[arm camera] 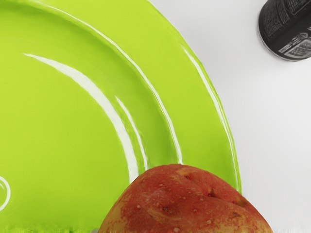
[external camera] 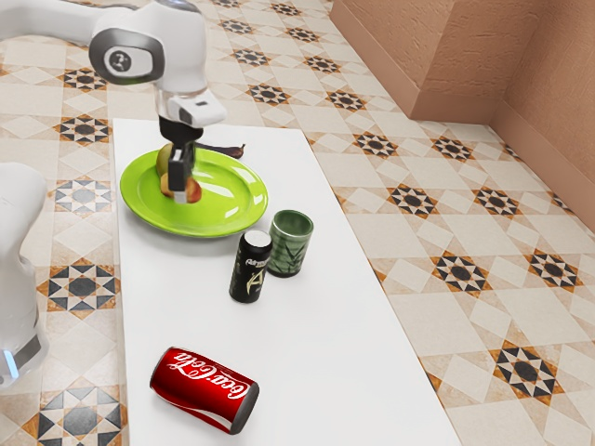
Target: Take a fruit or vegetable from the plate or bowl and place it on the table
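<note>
The gripper (external camera: 181, 192) is low over the green plate (external camera: 228, 218), right at a red-and-yellow fruit (external camera: 194, 191); whether it is released or clenched on that fruit, I cannot tell. The exterior view places the fruit within the plate's outline but hides part of it behind the gripper, and I cannot tell whether it touches the plate. The wrist view gives its skin: red with yellowish patches, pale specks and a crease near the top. The exterior view adds a greenish-brown fruit (external camera: 164, 158) close beside the gripper and a dark, slender vegetable (external camera: 228, 150) at the plate's far rim. On the white table (external camera: 325, 372), a black can (external camera: 250, 269) stands upright just beside a green cup (external camera: 292, 243), while a red Coca-Cola can (external camera: 203, 390) lies on its side, well apart. The wrist view shows bare table between plate and black can.
</note>
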Tool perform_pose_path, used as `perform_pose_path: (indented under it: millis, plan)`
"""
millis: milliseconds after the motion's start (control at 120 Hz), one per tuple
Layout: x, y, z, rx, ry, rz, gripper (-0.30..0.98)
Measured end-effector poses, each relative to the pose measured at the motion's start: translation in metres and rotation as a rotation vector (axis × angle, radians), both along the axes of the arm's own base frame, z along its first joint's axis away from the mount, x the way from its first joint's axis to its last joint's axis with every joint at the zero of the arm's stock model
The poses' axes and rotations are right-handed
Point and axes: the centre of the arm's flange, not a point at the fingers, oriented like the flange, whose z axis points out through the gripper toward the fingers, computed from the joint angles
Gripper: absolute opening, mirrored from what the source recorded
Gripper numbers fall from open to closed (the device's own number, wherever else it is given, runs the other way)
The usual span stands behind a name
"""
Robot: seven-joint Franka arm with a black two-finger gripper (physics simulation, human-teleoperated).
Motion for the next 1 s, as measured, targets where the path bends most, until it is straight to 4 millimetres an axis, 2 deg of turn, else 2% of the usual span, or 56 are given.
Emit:
perform_pose_path:
  millis: [100,258,558,750,817,858,1000]
  plan:
    - [-0.009,-0.018,0.003,0.03,0.007,-0.046,0.2]
    - [-0.015,-0.067,0.009,0.077,0.013,-0.151,0.19]
    - [-0.025,-0.13,0.008,0.124,0.033,-0.254,0.19]
    - [-0.026,-0.139,0.007,0.115,0.041,-0.265,0.2]
    - [-0.026,-0.141,0.007,0.105,0.04,-0.267,0.39]
    - [-0.026,-0.142,0.008,0.097,0.04,-0.268,0.46]
    - [-0.026,-0.144,0.01,0.076,0.035,-0.278,0.6]
